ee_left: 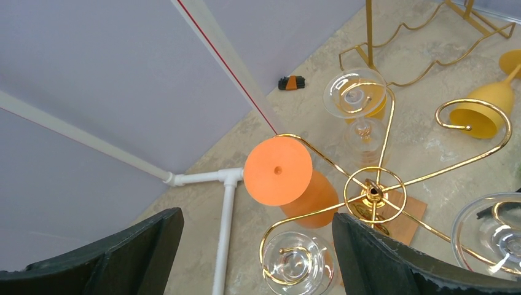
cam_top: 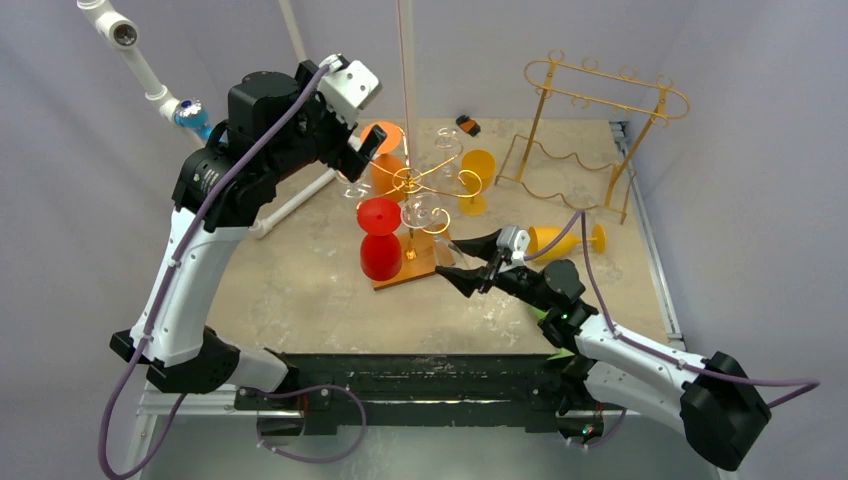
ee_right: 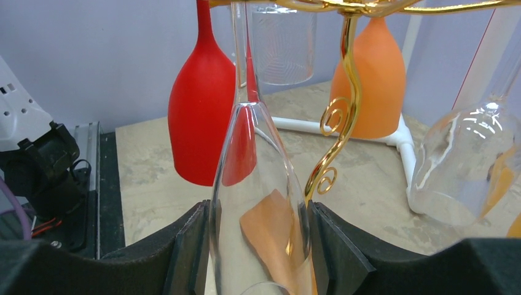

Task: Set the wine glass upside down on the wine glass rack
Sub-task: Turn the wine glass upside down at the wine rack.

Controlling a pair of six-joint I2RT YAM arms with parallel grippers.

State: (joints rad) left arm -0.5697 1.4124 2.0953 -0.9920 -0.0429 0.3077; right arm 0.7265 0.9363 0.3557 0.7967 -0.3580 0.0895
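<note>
The gold wine glass rack [cam_top: 410,180] stands mid-table on a wooden base, with curled arms around a hub [ee_left: 372,190]. A clear wine glass [ee_right: 258,203] hangs upside down, and my right gripper [ee_right: 258,246] is shut on its bowl, both pads touching the glass. Its stem runs up to a rack arm, with the foot [ee_left: 491,230] at the arm's curl. In the top view the right gripper [cam_top: 452,258] sits just right of the rack base. My left gripper [ee_left: 258,252] hovers open above the rack, over another hung clear glass [ee_left: 298,264] and beside the orange glass foot [ee_left: 278,170].
Red [ee_right: 199,117] and orange [ee_right: 368,86] glasses hang upside down on the rack, with more clear ones [ee_right: 458,166]. A yellow glass [cam_top: 560,238] lies on the table to the right. A second gold rack [cam_top: 590,130] stands back right. White pipe [ee_left: 224,209] crosses the left.
</note>
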